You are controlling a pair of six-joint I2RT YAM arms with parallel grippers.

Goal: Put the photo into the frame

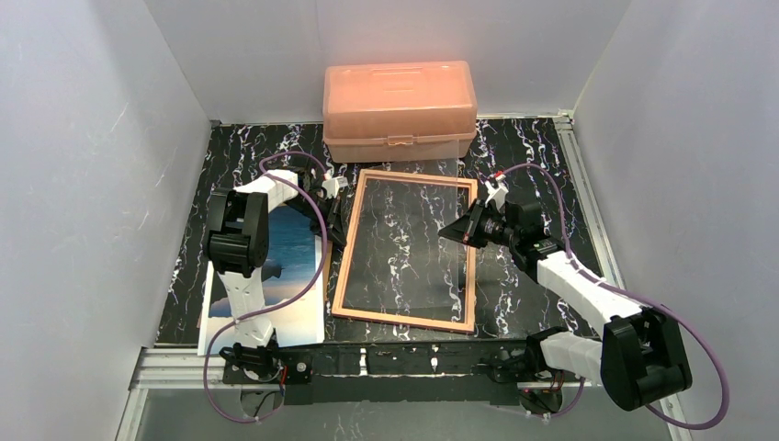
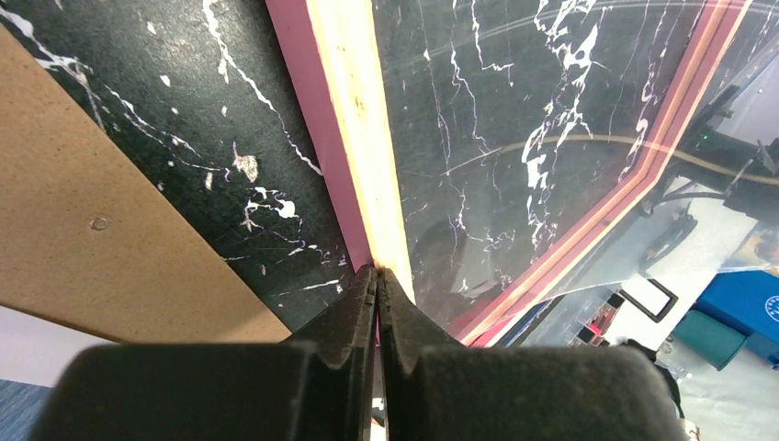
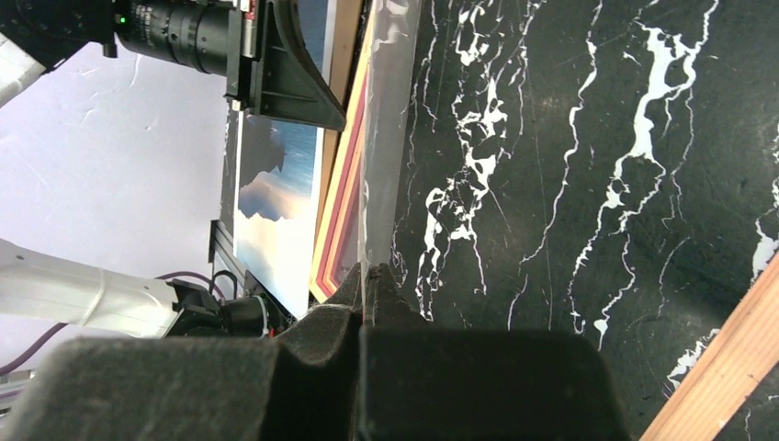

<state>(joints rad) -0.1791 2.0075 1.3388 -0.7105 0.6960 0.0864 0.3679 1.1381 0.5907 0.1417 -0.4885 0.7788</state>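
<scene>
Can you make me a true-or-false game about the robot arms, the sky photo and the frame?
1. The photo is already inside the frame. False: it lies on the table, left of the frame.
2. The left gripper and the right gripper are each pinched shut on an edge of the frame. False: the right gripper is pinched shut on the clear pane.
3. The box behind the frame has its lid open. False: the lid is closed.
4. The marbled table shows through the frame's clear pane. True.
</scene>
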